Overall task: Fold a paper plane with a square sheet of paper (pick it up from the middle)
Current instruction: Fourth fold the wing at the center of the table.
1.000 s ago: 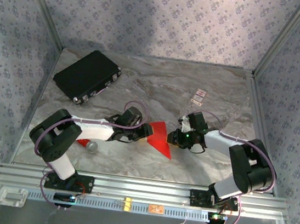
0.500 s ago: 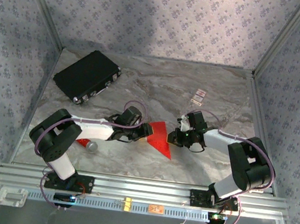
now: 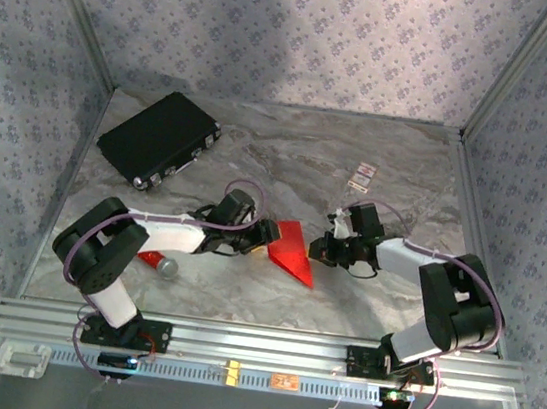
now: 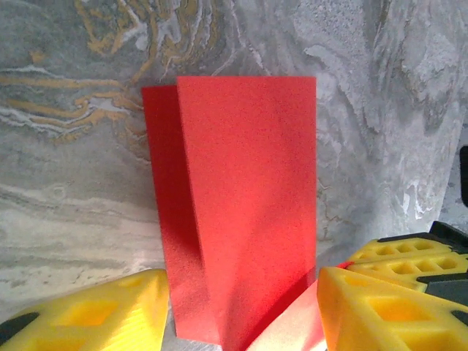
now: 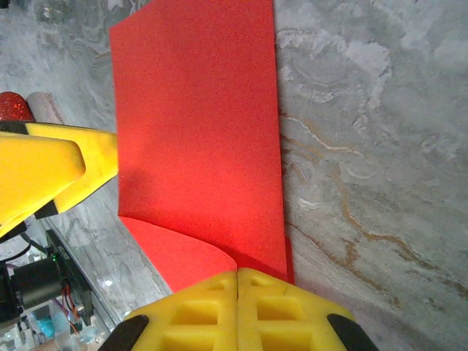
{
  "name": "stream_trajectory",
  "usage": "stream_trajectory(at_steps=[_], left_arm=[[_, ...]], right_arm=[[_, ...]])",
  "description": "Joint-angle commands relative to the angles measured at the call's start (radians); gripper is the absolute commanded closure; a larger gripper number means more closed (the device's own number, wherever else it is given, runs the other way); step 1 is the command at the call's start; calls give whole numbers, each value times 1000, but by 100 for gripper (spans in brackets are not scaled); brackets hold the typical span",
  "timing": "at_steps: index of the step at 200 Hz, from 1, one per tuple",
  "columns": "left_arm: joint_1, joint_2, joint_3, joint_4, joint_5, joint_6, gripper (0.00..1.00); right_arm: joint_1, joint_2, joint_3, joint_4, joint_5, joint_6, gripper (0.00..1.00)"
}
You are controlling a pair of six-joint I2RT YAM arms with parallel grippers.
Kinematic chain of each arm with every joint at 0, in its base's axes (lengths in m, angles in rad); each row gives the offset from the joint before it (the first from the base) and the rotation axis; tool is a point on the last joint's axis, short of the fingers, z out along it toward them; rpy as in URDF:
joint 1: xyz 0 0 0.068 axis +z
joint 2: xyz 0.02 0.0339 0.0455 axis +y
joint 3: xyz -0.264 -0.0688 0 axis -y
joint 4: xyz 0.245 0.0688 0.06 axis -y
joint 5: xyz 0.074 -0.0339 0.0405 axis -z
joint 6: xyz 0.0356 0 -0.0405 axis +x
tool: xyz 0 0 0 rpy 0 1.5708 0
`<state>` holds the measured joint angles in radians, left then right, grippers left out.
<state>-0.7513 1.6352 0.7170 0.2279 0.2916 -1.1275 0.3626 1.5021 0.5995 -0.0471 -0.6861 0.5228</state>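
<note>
Top view: sheet of paper [image 3: 292, 252], red, already creased into a narrow wedge, lying in the middle of the surface [image 3: 310, 159], nearer its near edge than its far one. The left pincer [image 3: 267, 236] is at the wedge's left side and the right pincer [image 3: 324, 253] at its right side. A black case [image 3: 158, 137] sits towards the far left corner and a red cylinder [image 3: 153, 260] near the left edge, both well apart from the paper. Left wrist view: left pincer [image 4: 241, 296] spread, one finger on each side of the paper's near end, gripping nothing; a second layer shows along the left of the fold. Right wrist view: right pincer [image 5: 238, 281] pressed together on the paper's near edge, pinching it, with the layer just beside the tips curled up off the surface. Risk, as judged: with one edge held and the other pincer spread, a pull could drag the whole wedge across the smooth surface or open the crease. A hard pinch on so thin a sheet could crumple or tear it. Change from half a second earlier, top view: both pincers almost where they were, paper's shape much the same; case and cylinder unmoved.
</note>
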Motion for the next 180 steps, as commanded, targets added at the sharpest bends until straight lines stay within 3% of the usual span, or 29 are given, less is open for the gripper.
stream_trajectory(at_steps=[1,83,180], left_arm=[[15,24,-1,51,47,-5,43],[15,92,35,134,109,-38,44],[18,129,70,148,130,-33,67]], right_arm=[[-17,-24,-18,21,-41,-9,94],[-45,-29,-45,41,-55,-3,93],[-48,-29,-49,34,-41,-6,92]])
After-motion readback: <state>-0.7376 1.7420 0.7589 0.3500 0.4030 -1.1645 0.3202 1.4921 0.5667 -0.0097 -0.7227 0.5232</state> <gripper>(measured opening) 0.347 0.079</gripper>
